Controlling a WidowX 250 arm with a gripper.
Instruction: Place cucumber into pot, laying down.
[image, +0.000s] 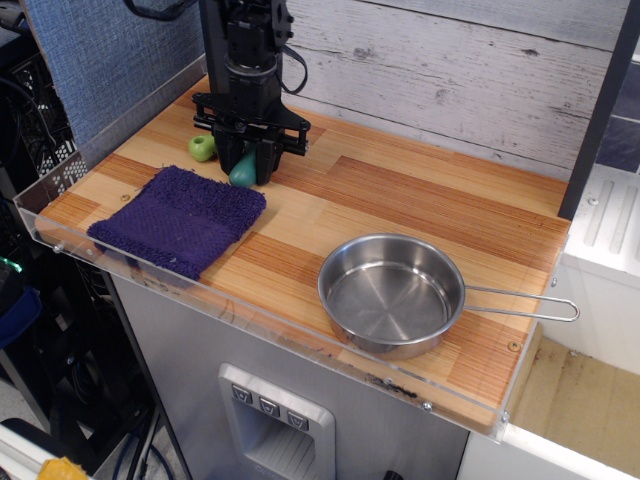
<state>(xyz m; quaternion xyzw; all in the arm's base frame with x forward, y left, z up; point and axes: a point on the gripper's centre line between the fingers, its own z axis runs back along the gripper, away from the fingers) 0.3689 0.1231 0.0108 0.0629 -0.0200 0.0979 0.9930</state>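
Observation:
The cucumber (242, 173) is a small dark teal-green oblong at the back left of the wooden counter, just past the purple cloth. Only its lower end shows between the fingers. My gripper (248, 166) points straight down over it, and its black fingers (265, 160) are drawn in against the cucumber's sides. The cucumber's tip looks to be at the counter surface. The pot (392, 293) is a shallow shiny steel pan at the front right, with its wire handle (525, 305) pointing right. It is empty and well apart from the gripper.
A lime-green handle end (202, 147) lies just left of the gripper. A folded purple cloth (178, 219) lies at the front left. A clear acrylic rim (250, 318) runs along the counter's front and left edges. A plank wall stands behind.

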